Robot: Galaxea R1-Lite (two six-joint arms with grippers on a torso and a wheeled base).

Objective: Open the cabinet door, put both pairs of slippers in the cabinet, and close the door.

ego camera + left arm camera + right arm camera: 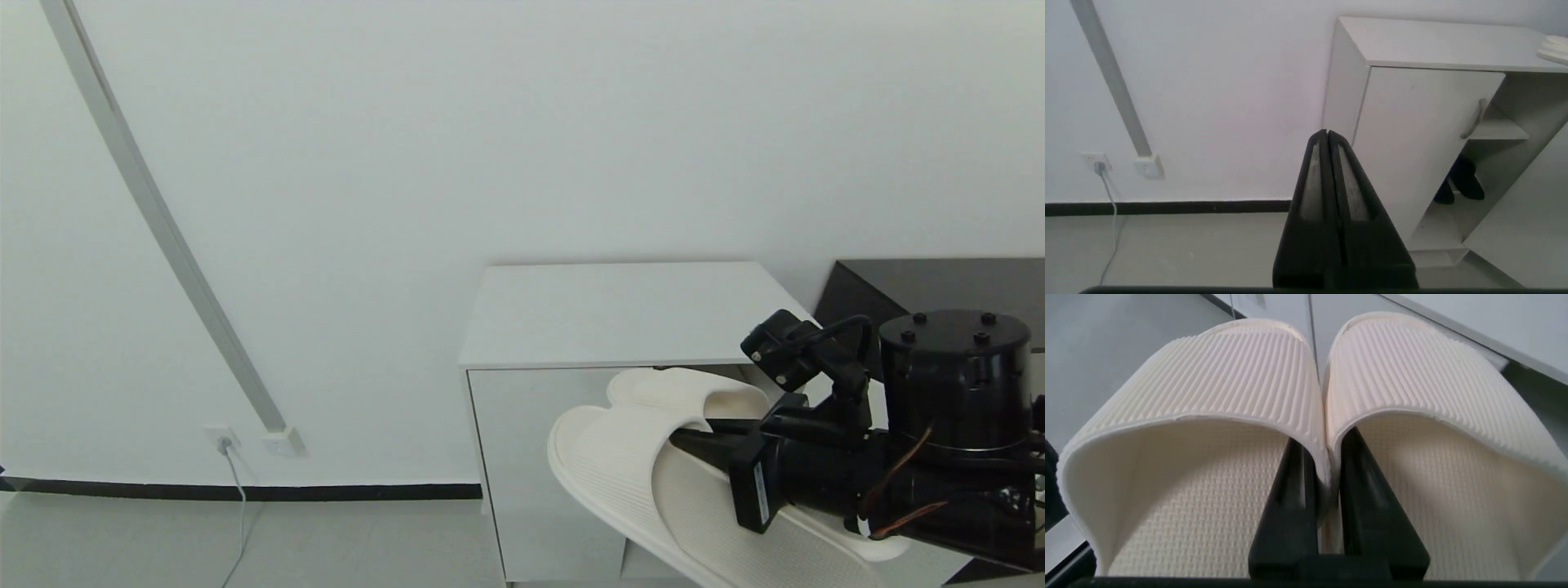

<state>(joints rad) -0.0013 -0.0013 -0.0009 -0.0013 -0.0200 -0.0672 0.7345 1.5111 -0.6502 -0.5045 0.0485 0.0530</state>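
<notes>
Nearest to us, the right arm (898,482) lies low and almost level across the lower right of the head view, aimed at the cabinet. Our right gripper (1327,494) is clamped on the pair of slippers (620,461). One black finger (1288,506) sits inside each slipper, and together they pinch the two inner walls where these touch. The slippers lie side by side, heels toward the arm and toes tilted up and away. They are off-white and soft-looking, with finely ribbed straps arching over the forefoot and a waffle-patterned footbed. The toes are rounded, and a thick plain rim runs round each sole. We hold them in the air before the cabinet's face, just under its top edge.

Our left gripper (1328,192) points toward the wall and the cabinet, its two dark, wedge-shaped fingers pressed flat against each other.

Beyond stands the cabinet (620,314), a boxy white piece with a flat matt top and smooth panels, set against the wall. In the left wrist view one door (1425,139) is closed and carries a slim bar handle (1474,118). The compartment beside it stands open, showing a shelf (1503,131) and dark shoes (1460,181) on the level below.

Farthest is the plain white wall (490,122), crossed by a slanting grey conduit (155,212) that ends beside a socket (220,439). From the socket a thin cable (241,506) drops to the grey floor (326,547). A black skirting (245,492) runs along the wall's foot.
</notes>
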